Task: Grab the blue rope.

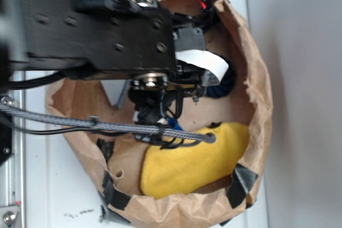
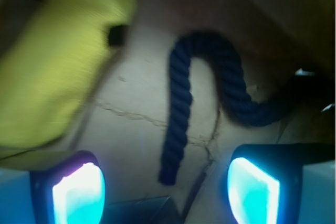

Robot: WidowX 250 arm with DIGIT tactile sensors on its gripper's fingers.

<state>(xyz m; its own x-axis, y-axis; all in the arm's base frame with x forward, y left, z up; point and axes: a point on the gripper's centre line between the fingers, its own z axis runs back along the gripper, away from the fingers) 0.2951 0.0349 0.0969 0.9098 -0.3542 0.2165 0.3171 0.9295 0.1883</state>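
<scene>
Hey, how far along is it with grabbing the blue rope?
Done: the arm is down inside the paper bag, and in the wrist view the blue rope lies between the lit fingers, beside the yellow cloth. In hand: nothing; the hand is open and apart from the rope. Left: lower over the near end, close, and lift.
</scene>
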